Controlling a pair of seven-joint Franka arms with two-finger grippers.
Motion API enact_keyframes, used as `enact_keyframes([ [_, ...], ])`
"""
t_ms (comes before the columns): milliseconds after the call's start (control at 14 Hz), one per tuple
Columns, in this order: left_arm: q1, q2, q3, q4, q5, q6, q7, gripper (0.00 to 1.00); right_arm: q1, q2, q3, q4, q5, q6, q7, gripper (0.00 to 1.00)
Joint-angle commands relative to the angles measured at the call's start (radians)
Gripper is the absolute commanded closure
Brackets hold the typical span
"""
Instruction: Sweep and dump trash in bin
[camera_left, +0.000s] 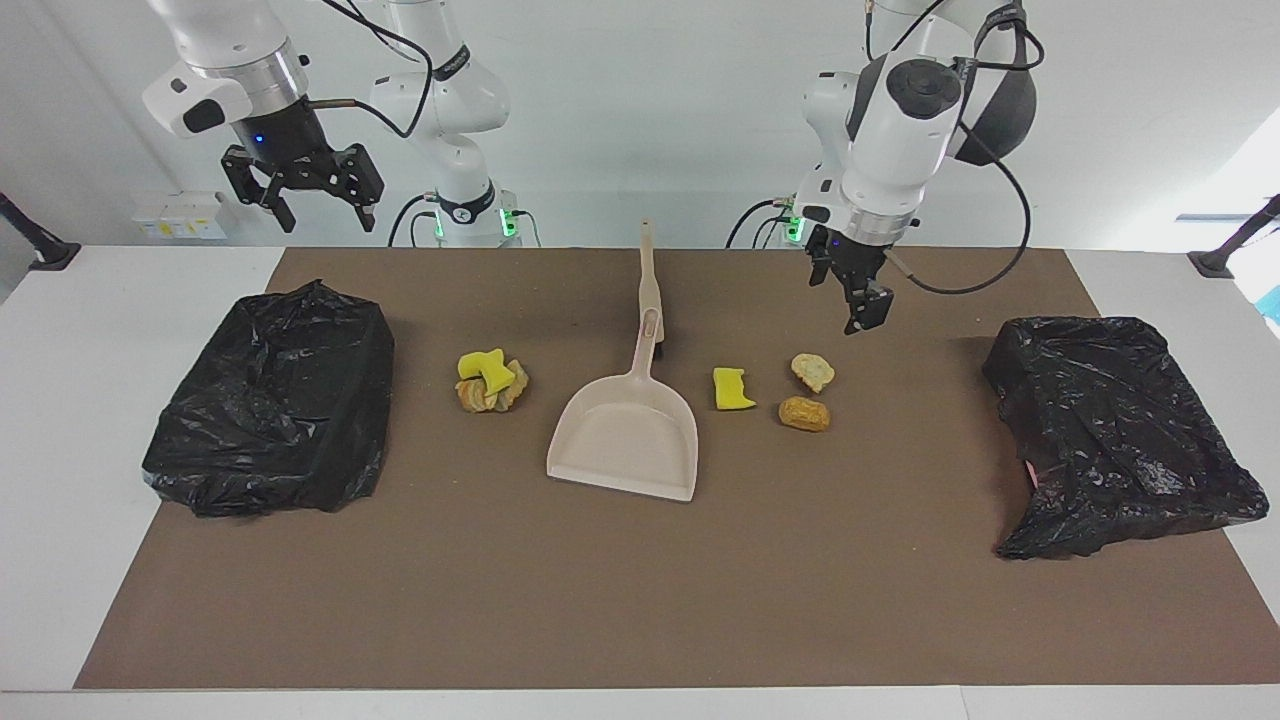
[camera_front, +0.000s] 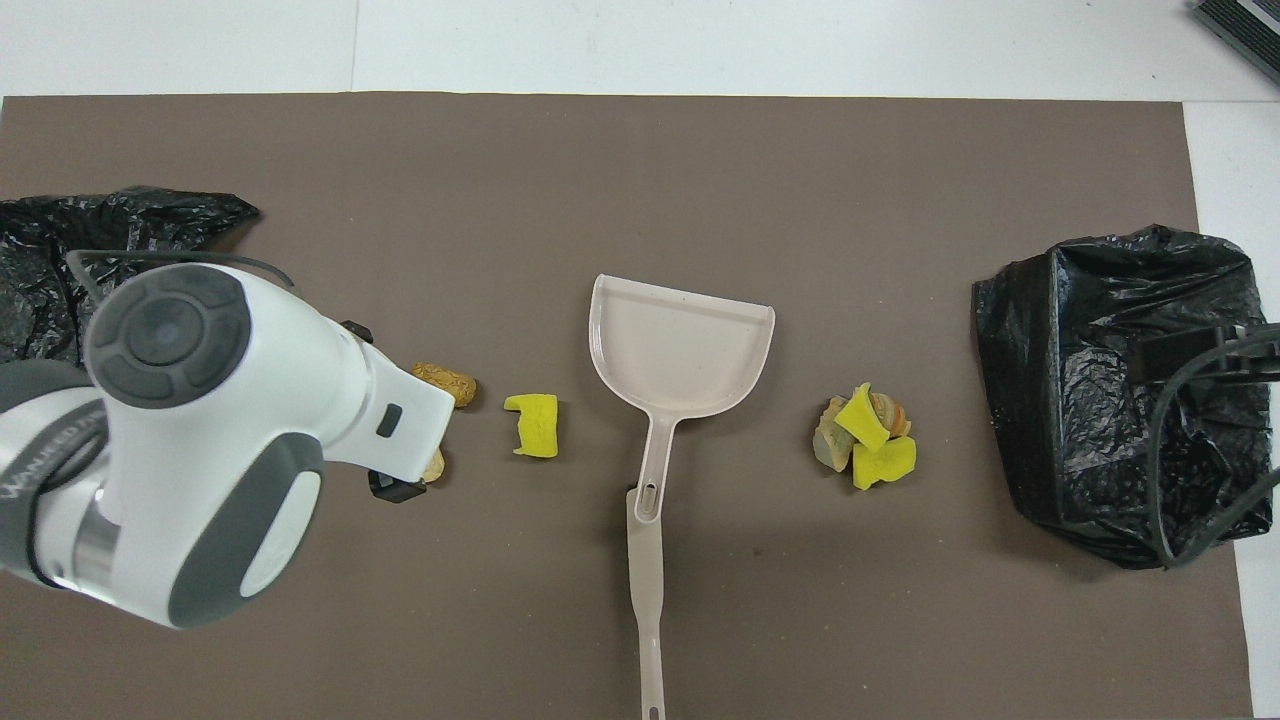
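The trash lies on the brown mat in two groups. A yellow foam chunk, a pale bread lump and a brown bread lump lie toward the left arm's end. A pile of yellow and tan pieces lies toward the right arm's end. The beige dustpan lies between them, empty. My left gripper hangs above the mat over the pale lump, which it partly covers in the overhead view. My right gripper is open and empty, high over the bin at its end.
A second bin lined with a black bag stands at the left arm's end. A long beige handle lies in line with the dustpan's handle, toward the robots. The left arm's white body hides part of the mat from above.
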Motion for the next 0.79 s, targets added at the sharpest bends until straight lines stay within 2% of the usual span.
enact_keyframes([
  [0,-0.093,-0.042,0.014,-0.100,0.027,0.060,-0.144,0.00,-0.007,0.007,0.004,0.014,0.025,0.002,0.016,0.00],
  [215,-0.191,-0.041,0.014,-0.146,0.025,0.094,-0.382,0.00,-0.007,0.005,0.004,0.011,0.026,0.000,0.016,0.00],
  [572,-0.395,-0.016,0.011,-0.245,0.019,0.193,-1.014,0.00,-0.007,0.005,0.004,0.010,0.026,-0.001,0.016,0.00],
  [715,-0.495,0.018,0.010,-0.278,0.012,0.267,-1.276,0.00,-0.007,0.004,0.004,0.010,0.026,-0.001,0.016,0.00],
])
